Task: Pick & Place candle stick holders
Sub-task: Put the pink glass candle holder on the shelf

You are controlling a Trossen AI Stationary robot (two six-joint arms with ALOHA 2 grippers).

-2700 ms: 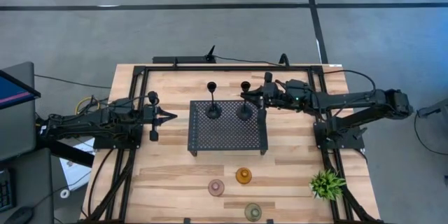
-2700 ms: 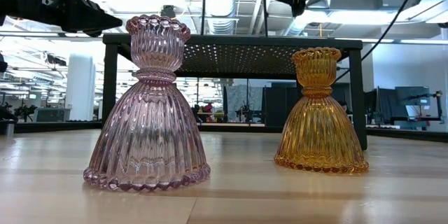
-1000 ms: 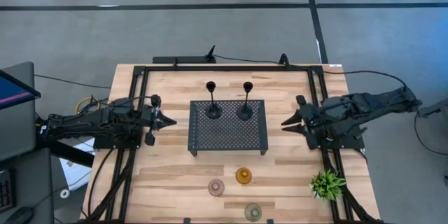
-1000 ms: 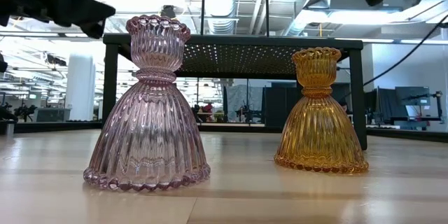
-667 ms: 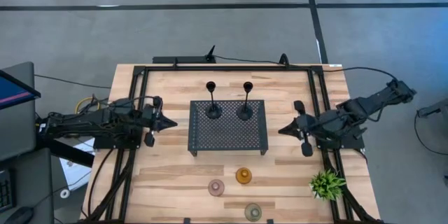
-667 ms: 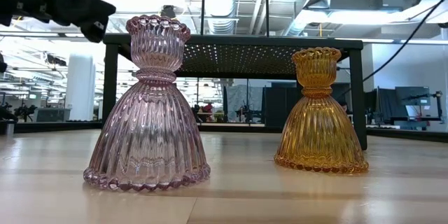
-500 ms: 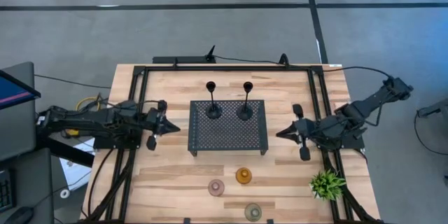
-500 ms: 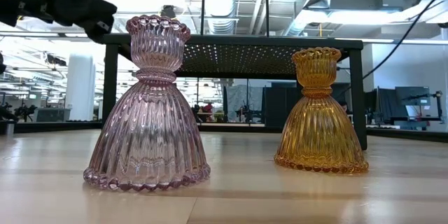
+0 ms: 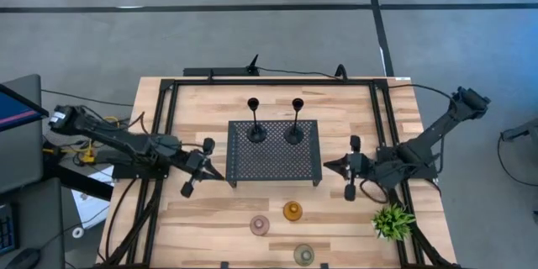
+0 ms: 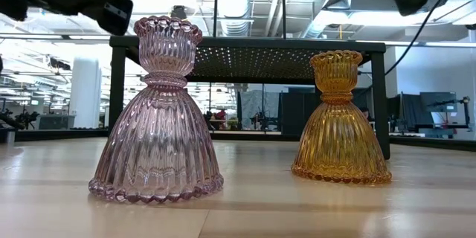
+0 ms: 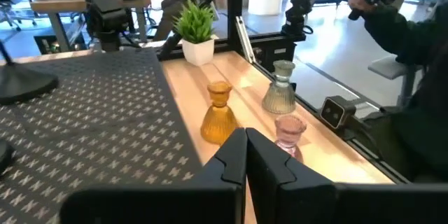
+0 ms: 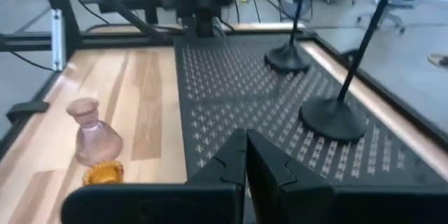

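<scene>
- both black stemmed holders (image 9: 255, 122) (image 9: 294, 122) stand on the perforated tray (image 9: 273, 168), near its far edge; i judge three glass ones are left to place.
- pink holder (image 9: 260, 225), amber holder (image 9: 292, 211) and green holder (image 9: 303, 254) sit on the worktop (image 9: 210, 210) by its near edge, apart from each other.
- left gripper (image 9: 204, 169) hangs at the tray's left edge, right gripper (image 9: 338, 167) at its right edge; each has its fingers together and holds nothing.
- next, i think, a gripper has to spread its fingers and drop over a glass holder.
</scene>
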